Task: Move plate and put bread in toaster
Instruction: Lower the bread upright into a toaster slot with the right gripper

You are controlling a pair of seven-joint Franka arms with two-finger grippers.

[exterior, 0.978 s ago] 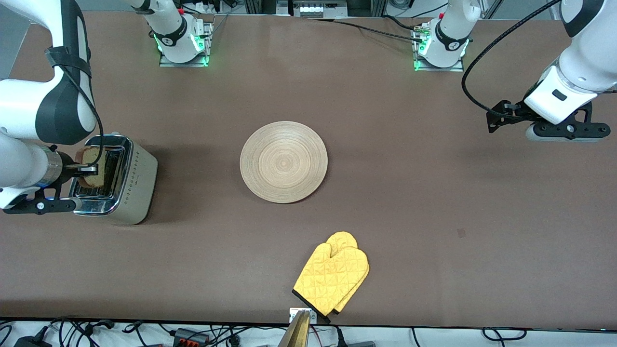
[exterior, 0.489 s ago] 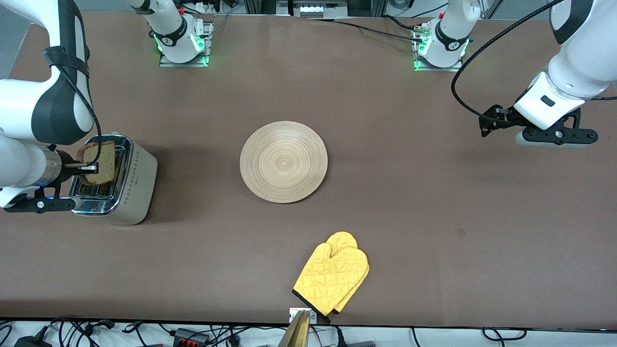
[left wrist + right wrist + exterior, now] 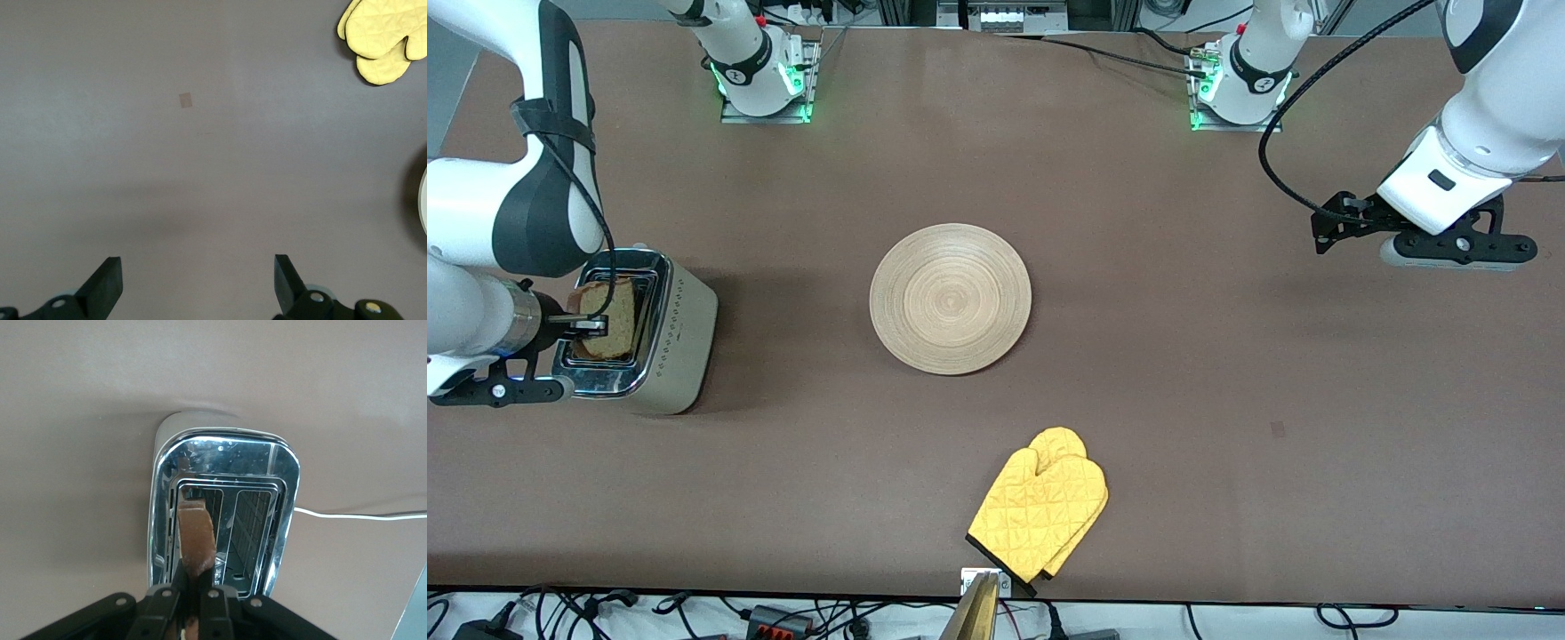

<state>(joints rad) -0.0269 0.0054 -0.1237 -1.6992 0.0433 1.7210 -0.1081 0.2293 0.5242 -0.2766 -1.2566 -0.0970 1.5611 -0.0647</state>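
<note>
The cream toaster (image 3: 667, 342) with a chrome top stands at the right arm's end of the table. My right gripper (image 3: 592, 323) is shut on the bread (image 3: 612, 318), a brown slice held on edge, with its lower edge still above one toaster slot. In the right wrist view the bread (image 3: 197, 537) is above a slot of the toaster (image 3: 280, 520), with the right gripper (image 3: 195, 587) clamped on it. The round light-wood plate (image 3: 951, 298) lies bare at the table's middle. My left gripper (image 3: 1449, 251) hovers over the table's left-arm end; it is open and empty (image 3: 197, 283).
A yellow quilted oven mitt (image 3: 1040, 511) lies near the table's front edge, nearer to the camera than the plate; it also shows in the left wrist view (image 3: 381, 37). The toaster's white cord (image 3: 360, 515) trails off over the table.
My right gripper has lowered the bread slightly, still above a toaster slot. The left arm has shifted slightly and is now still.
</note>
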